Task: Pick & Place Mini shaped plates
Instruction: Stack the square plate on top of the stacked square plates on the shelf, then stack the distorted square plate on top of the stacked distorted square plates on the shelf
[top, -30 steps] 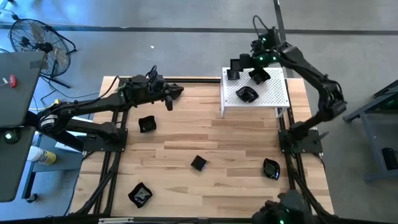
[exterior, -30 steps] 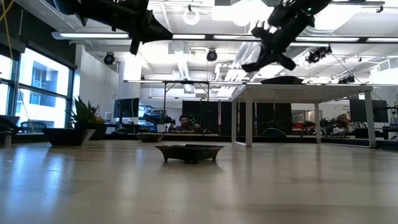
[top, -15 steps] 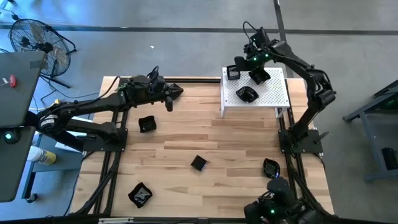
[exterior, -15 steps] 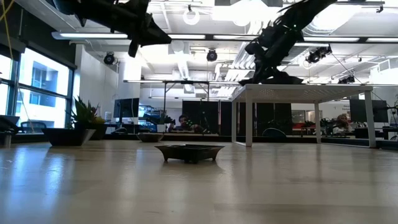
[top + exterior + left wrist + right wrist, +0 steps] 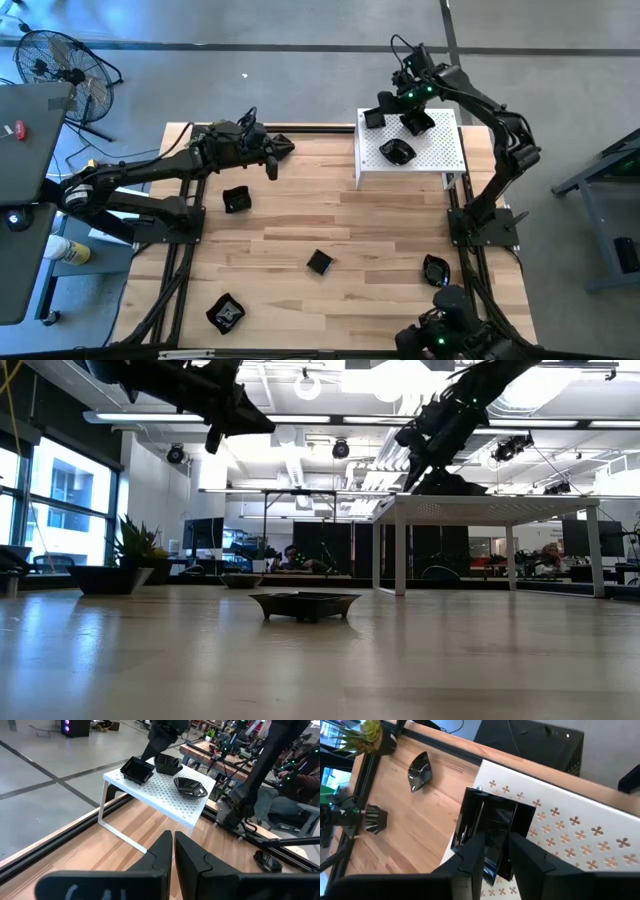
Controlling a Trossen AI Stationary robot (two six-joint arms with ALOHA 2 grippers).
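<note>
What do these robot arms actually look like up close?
Both arms are dark, jointed tubes. The left arm has black cables looping over its wrist; the right arm shows small green lights near its wrist. The left gripper ends in two tapered matte-black fingers.

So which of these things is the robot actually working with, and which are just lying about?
Part of the job:
- black plates on the white rack: square plate, second plate, third plate
- plates on the table
- right gripper

Just lying about:
- fan
- leafy plant
</note>
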